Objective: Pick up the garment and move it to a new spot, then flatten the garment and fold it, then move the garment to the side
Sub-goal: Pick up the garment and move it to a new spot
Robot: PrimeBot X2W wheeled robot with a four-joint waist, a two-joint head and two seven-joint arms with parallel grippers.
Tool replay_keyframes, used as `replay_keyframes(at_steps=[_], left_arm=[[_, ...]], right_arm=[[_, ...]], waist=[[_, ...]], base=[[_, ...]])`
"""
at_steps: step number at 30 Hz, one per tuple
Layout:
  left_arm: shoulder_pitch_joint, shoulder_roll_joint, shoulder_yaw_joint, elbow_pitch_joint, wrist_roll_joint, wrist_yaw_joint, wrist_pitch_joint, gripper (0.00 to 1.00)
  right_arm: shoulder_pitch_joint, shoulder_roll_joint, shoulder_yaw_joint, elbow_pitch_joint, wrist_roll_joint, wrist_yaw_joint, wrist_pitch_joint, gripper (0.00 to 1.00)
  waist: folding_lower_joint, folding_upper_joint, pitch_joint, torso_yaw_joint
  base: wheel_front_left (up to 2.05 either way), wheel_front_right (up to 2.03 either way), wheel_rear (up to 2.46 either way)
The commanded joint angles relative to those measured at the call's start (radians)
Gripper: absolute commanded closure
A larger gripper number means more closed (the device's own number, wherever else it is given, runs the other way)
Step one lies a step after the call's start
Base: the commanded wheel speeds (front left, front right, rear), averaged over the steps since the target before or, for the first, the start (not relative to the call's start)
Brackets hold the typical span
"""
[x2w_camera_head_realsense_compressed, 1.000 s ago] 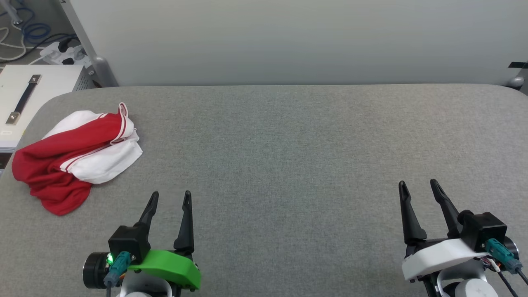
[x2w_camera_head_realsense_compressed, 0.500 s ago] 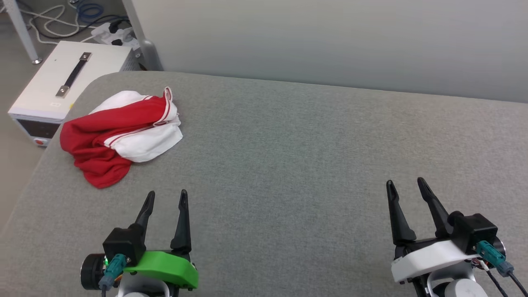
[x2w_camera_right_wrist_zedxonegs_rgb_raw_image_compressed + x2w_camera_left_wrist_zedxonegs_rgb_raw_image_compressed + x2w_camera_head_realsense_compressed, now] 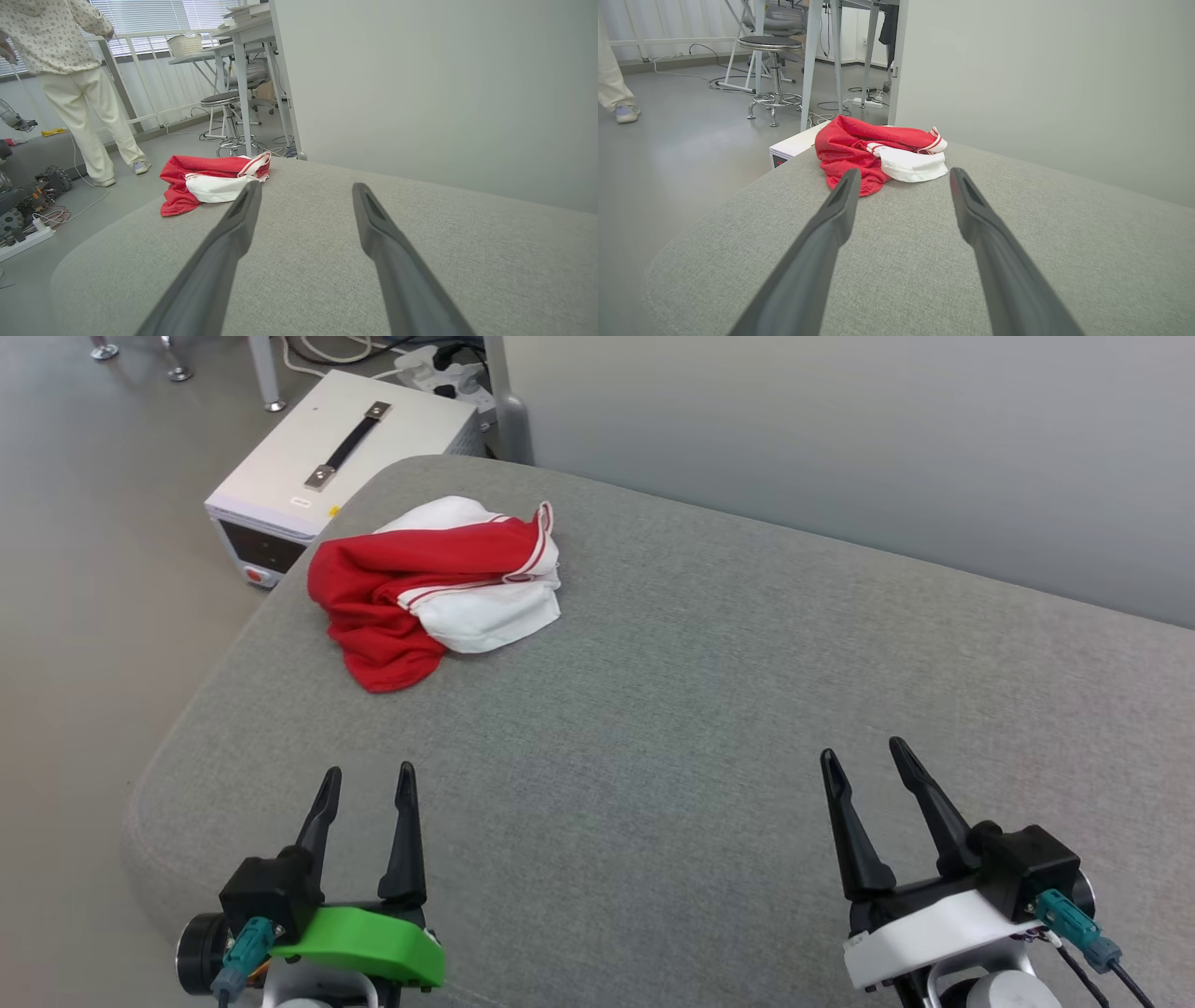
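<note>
Facing the first step of the task, we have not yet picked anything up. The garment (image 3: pixel 434 588) lies crumpled in a red-and-white heap at the far left corner of the grey bench (image 3: pixel 672 691), close to its rounded edge, with a white box (image 3: pixel 345 457) on the floor just beyond. Our left gripper (image 3: pixel 369 771) hovers at the near left, jaws spread wide and holding nothing. Our right gripper (image 3: pixel 864 750) hovers at the near right, equally wide and empty. Both are well apart from the cloth, the left one nearer — in its wrist view the heap sits almost straight ahead between the fingers.

We judge the next move to be a reach with the left arm toward the far left, coming down over a raised fold of red fabric and closing on it. The heap lies so near the edge that a careless push could slide it off, so the approach should come from above — then a carry toward the middle of the bench.
</note>
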Motion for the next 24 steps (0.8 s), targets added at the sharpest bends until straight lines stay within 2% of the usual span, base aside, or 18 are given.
replay_keyframes(at_steps=[1, 5, 11, 16, 20, 24], left_arm=[[0.022, -0.004, -0.004, 0.003, -0.01, -0.003, -0.011, 0.0], [0.03, -0.005, -0.009, 0.004, -0.012, -0.008, -0.015, 0.0], [0.033, -0.005, -0.009, -0.007, -0.011, -0.005, -0.015, 0.0], [0.038, -0.005, -0.005, -0.011, -0.012, -0.006, -0.015, 0.0], [0.037, -0.005, 0.009, -0.013, -0.085, -0.013, -0.015, 0.0], [0.035, -0.005, 0.036, -0.025, -0.075, -0.021, -0.015, 0.0]], right_arm=[[-0.005, -0.002, 0.007, 0.003, 0.008, -0.001, -0.013, 0.0], [-0.007, -0.002, 0.017, 0.007, 0.013, -0.001, -0.017, 0.0], [-0.006, -0.002, 0.032, 0.018, 0.017, -0.001, -0.017, 0.0], [-0.007, -0.002, 0.036, 0.026, 0.019, -0.001, -0.017, 0.0], [-0.007, -0.002, 0.037, 0.028, 0.021, -0.001, -0.017, 0.0], [-0.011, -0.002, 0.04, 0.025, 0.016, -0.001, -0.017, 0.0]], waist=[[0.0, 0.0, -0.005, 0.088], [0.0, 0.0, -0.008, 0.125], [0.0, 0.0, -0.01, 0.142], [0.0, 0.0, -0.012, 0.135], [0.0, 0.0, -0.011, 0.122], [0.0, 0.0, 0.005, 0.1]], base=[[0.0, 0.0, 0.0], [0.0, 0.0, 0.0], [0.0, 0.0, 0.0], [0.0, 0.0, 0.0], [0.0, 0.0, 0.0], [0.0, 0.0, 0.0]])
